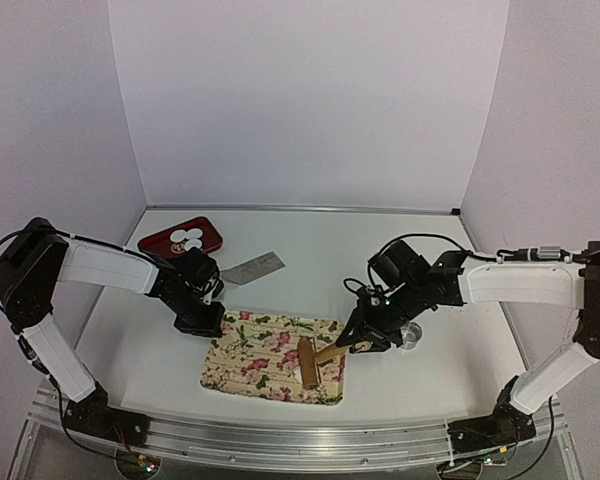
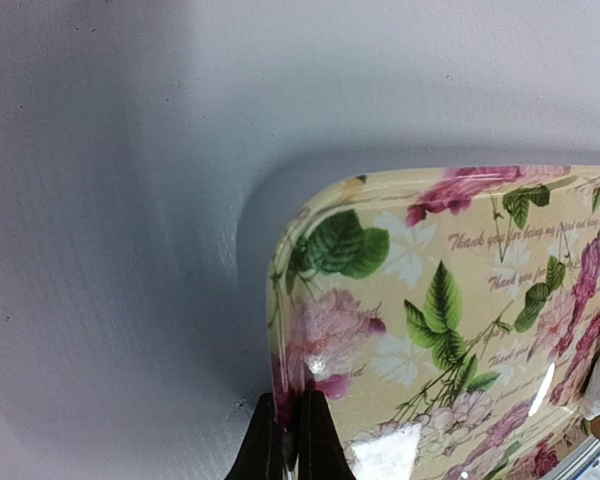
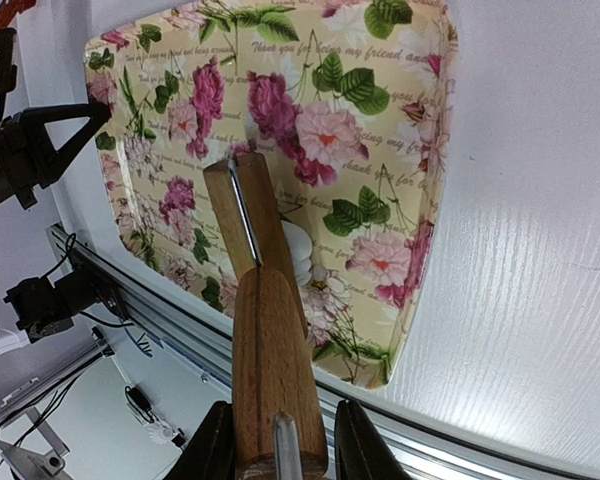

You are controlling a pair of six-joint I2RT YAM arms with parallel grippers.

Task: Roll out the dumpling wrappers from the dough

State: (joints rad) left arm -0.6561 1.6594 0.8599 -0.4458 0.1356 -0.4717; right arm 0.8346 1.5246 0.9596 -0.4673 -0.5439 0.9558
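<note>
Wooden roller [image 3: 270,330] sits clamped in the right jaws, its head on the dough [image 3: 298,255] on the floral tray [image 1: 250,370]. Left jaws, fully closed, touch the tray's far-left rim. Dumpling wrappers [image 1: 187,238] lie on the red plate [image 1: 152,243], far left.

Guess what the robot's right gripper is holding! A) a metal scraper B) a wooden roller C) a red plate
B: the right gripper is clamped on the handle of the wooden roller, whose head reaches over the flowery tray.
</note>
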